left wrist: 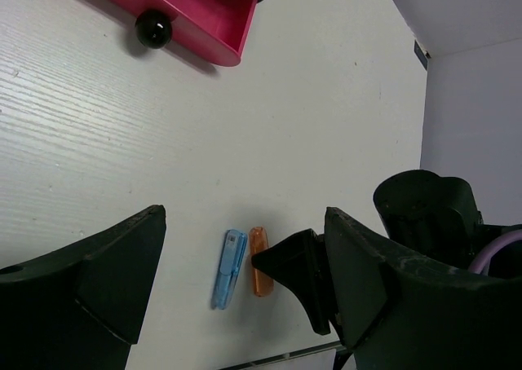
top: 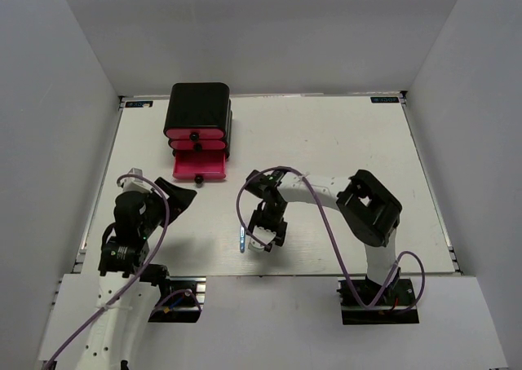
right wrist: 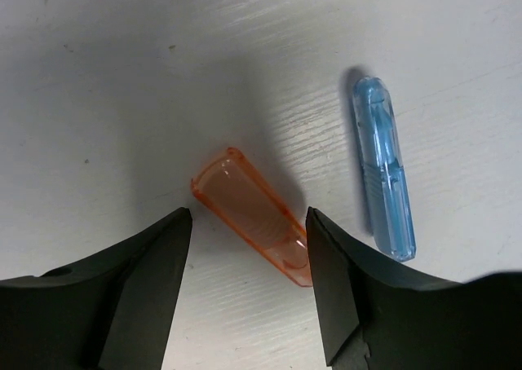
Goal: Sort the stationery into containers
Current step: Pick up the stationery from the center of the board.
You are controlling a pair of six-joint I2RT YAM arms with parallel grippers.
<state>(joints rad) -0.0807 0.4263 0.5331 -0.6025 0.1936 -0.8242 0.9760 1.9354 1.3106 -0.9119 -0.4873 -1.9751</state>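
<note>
A short orange clear marker [right wrist: 253, 215] lies on the table between the open fingers of my right gripper [right wrist: 247, 217], which is low over it; I cannot tell if the pads touch it. A blue clear marker [right wrist: 383, 170] lies just beside it, outside the jaws. Both also show in the left wrist view, orange [left wrist: 260, 264] and blue [left wrist: 229, 268]. In the top view my right gripper [top: 267, 235] hides the orange one, and the blue one [top: 242, 240] shows at its left. My left gripper [top: 173, 196] is open and empty. The other stationery is out of view.
The black box of pink drawers [top: 198, 109] stands at the back left. Its bottom drawer [top: 200, 165] is pulled open, and it also shows in the left wrist view [left wrist: 204, 15] with its black knob [left wrist: 152, 29]. The table's near edge is close in front of the markers.
</note>
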